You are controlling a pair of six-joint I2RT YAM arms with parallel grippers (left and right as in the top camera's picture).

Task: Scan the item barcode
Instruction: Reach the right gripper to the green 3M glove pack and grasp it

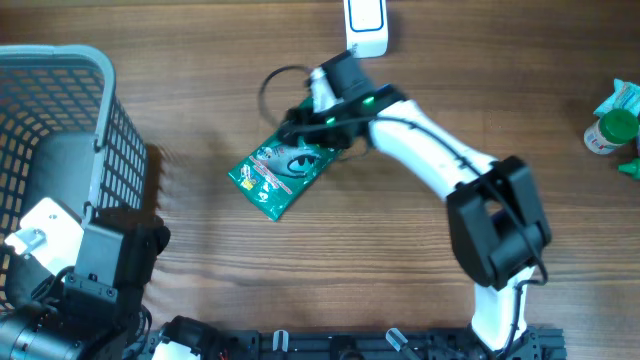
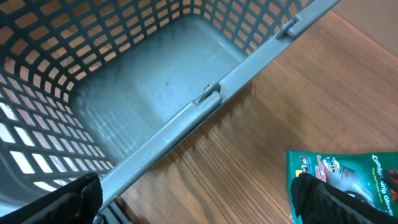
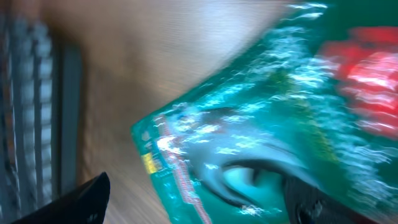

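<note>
1. Brown wood-grain worktop (image 1: 380, 270) is seen under everything, and most of it is left bare around the middle.
2. A grey lattice basket (image 1: 60, 58) is set at the left edge of the worktop. In the left wrist view its solid floor and rim are seen from above, and nothing can be made out inside it.
3. The right arm (image 1: 430, 145), white with black joints, is stretched from the near right side towards the centre of the worktop.
4. The left arm (image 1: 100, 260) is kept at the near left corner, just beside the basket.
5. A green foil packet (image 1: 278, 172) is laid flat at the centre of the worktop, turned at an angle. Printed artwork is seen on its upper face, and no barcode can be made out.
6. The right pincer (image 1: 305, 125) is placed over the far upper edge of the packet. In its own blurred view its fingers are seen spread apart with the packet below them, and no clamping is shown.
7. The left pincer (image 2: 199, 205) is held wide apart over the worktop beside the basket rim, with nothing between its fingers.
8. A white scanner (image 1: 366, 25) is stood at the far edge, well apart from the packet.
9. A green-capped bottle (image 1: 612, 130) is seen at the right edge.
</note>
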